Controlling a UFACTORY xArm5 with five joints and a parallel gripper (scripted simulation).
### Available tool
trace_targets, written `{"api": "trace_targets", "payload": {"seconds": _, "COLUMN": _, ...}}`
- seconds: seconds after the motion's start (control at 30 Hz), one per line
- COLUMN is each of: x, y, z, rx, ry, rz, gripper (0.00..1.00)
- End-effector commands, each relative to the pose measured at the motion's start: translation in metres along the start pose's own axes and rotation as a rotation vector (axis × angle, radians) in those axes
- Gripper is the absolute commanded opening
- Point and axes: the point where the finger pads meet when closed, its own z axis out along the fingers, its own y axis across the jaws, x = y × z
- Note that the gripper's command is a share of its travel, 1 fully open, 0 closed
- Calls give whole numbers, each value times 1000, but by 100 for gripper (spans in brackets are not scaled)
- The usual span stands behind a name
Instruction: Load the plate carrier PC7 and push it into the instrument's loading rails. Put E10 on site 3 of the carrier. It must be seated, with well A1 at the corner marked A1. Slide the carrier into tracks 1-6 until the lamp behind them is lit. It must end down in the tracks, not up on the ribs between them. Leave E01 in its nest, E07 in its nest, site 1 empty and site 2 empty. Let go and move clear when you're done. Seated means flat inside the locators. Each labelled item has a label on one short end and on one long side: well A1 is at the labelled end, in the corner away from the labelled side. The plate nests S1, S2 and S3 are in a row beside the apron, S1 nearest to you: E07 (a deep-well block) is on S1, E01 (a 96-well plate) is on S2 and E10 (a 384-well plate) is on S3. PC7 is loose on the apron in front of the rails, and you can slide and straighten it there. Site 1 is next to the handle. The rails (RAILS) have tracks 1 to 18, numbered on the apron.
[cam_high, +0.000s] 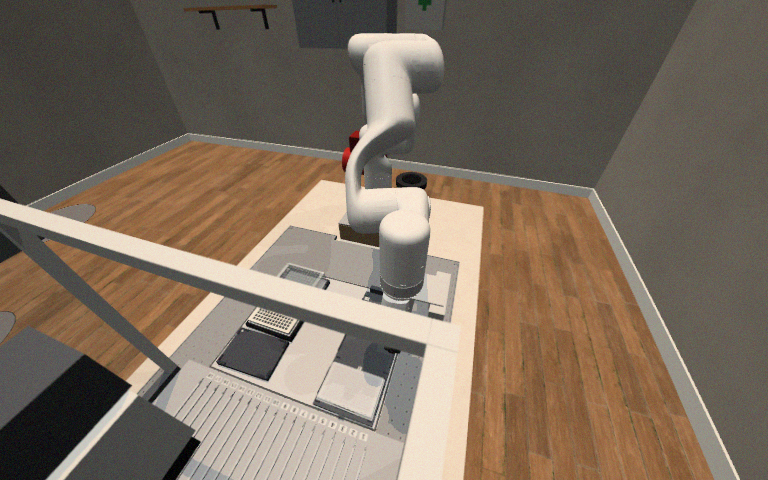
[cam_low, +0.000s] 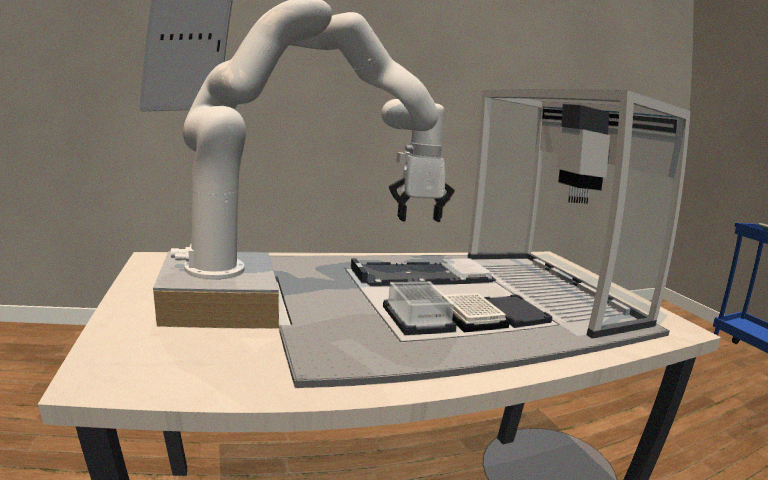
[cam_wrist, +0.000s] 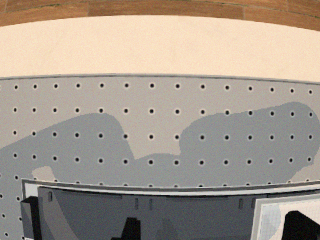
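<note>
My gripper (cam_low: 419, 216) (cam_wrist: 215, 230) is open and empty. It hangs high above the middle of the black carrier PC7 (cam_low: 396, 272) (cam_high: 365, 352) (cam_wrist: 167, 220), which lies on the apron in front of the rails (cam_low: 538, 288) (cam_high: 266, 441). The white 384-well plate E10 (cam_low: 467, 266) (cam_high: 348, 390) (cam_wrist: 274, 227) lies flat on the carrier's site nearest the rails. Sites 1 and 2 are bare. The clear deep-well block E07 (cam_low: 419, 300) (cam_high: 303, 275) and the 96-well plate E01 (cam_low: 474, 308) (cam_high: 273, 320) sit on their nests. Nest S3 (cam_low: 518, 310) (cam_high: 253, 352) is empty. In the top view the arm hides my gripper.
The instrument's white frame (cam_low: 614, 226) (cam_high: 226, 277) stands over the rails, with a pipetting head (cam_low: 583, 164) hanging inside. The arm's base block (cam_low: 215, 300) stands at the table's left. A blue cart (cam_low: 741, 283) stands off the table at the right.
</note>
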Motion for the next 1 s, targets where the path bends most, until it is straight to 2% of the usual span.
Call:
{"api": "trace_targets", "payload": {"seconds": 0.0, "x": 19, "y": 2, "z": -2, "rx": -3, "ry": 1, "rz": 1, "gripper": 100}}
{"api": "trace_targets", "payload": {"seconds": 0.07, "x": 29, "y": 2, "z": -2, "rx": -3, "ry": 2, "rz": 1, "gripper": 100}}
{"api": "trace_targets", "payload": {"seconds": 0.5, "x": 29, "y": 2, "z": -2, "rx": -3, "ry": 2, "rz": 1, "gripper": 100}}
{"api": "trace_targets", "payload": {"seconds": 0.97, "x": 29, "y": 2, "z": 19, "rx": -3, "ry": 1, "rz": 1, "gripper": 100}}
